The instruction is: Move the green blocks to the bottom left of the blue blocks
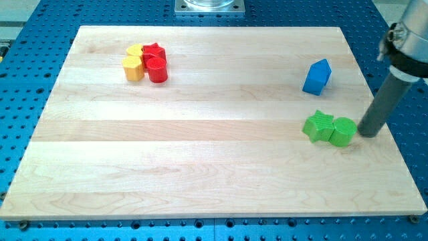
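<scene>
Camera view: my tip [368, 133] just right of green blocks [329, 128].

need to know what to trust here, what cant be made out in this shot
- Camera view: my tip sits just right of the green blocks; contact unclear.
- Arm above the rod: cut off by the view's top-right edge.
- Yellow blocks and red blocks: packed together, exact shapes unclear.

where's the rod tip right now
My tip is at the view's right, just right of the two touching green blocks and below the blue block.
</scene>
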`<state>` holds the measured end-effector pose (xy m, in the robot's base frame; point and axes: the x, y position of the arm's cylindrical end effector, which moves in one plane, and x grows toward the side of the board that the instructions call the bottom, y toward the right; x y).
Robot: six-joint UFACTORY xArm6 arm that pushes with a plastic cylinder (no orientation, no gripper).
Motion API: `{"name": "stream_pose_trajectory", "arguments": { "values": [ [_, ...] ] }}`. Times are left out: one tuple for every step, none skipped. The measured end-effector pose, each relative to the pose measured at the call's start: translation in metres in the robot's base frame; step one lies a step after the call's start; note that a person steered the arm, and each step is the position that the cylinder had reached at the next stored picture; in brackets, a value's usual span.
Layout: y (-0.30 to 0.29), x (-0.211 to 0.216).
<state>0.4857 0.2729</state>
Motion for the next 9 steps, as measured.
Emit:
{"name": "stream_pose_trajectory", "arguments": {
  "values": [
    [0.01, 0.001],
    [-0.018, 0.002],
    [-0.086, 0.006],
    [-0.109, 0.007],
    [-0.097, 0.007],
    [-0.066, 0.007],
    [-0.047, 0.022],
    [-0.066, 0.069],
    [-0.108, 0.08]
  ]
}}
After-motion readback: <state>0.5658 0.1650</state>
